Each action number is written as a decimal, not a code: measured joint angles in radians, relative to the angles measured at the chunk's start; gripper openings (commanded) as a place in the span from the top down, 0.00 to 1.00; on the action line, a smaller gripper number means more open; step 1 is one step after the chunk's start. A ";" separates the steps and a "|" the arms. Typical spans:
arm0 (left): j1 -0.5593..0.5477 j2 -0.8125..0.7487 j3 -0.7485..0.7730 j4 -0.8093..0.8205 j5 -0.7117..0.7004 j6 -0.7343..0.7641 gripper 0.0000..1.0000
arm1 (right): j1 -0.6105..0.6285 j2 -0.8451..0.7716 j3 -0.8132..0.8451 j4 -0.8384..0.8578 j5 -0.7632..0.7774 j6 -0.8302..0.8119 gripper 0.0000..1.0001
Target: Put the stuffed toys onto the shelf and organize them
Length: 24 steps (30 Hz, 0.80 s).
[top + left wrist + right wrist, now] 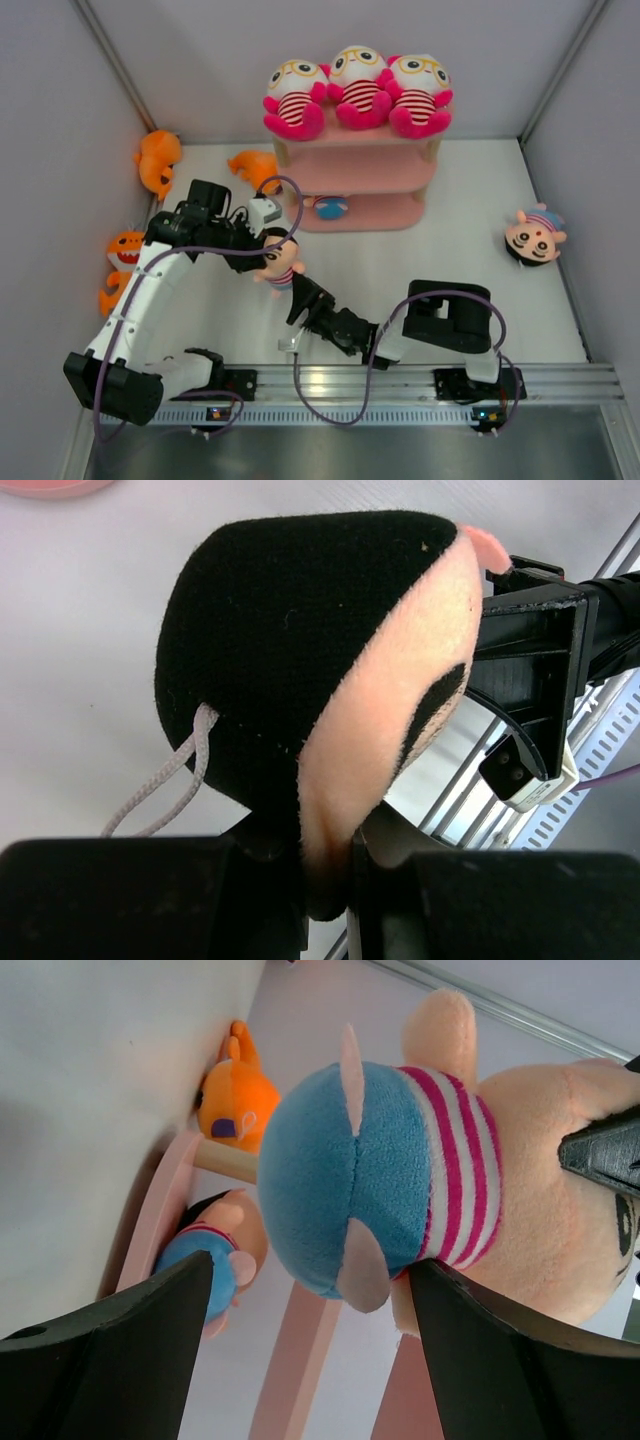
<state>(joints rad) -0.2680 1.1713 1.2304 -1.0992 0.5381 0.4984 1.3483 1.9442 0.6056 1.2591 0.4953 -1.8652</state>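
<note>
Pinching the doll [280, 262] by its head, my left gripper [327, 880] is nearly closed on it at centre frame, leaving the body free toward my right gripper [310, 1270]. Those fingers stand wide, one each side of the blue body, gripping nothing. I judge this a handover, so the right arm can reach the shelf [385, 170] at upper centre, where a second doll [329, 207] sits on the bottom board.
</note>
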 measured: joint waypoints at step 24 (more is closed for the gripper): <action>0.004 0.001 0.006 0.026 -0.004 -0.005 0.51 | 0.001 -0.126 0.039 -0.035 0.053 0.124 1.00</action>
<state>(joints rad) -0.2642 1.1721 1.2362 -1.0733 0.5339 0.4938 1.3491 1.8179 0.6441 1.2240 0.5488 -1.7409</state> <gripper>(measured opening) 0.294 0.035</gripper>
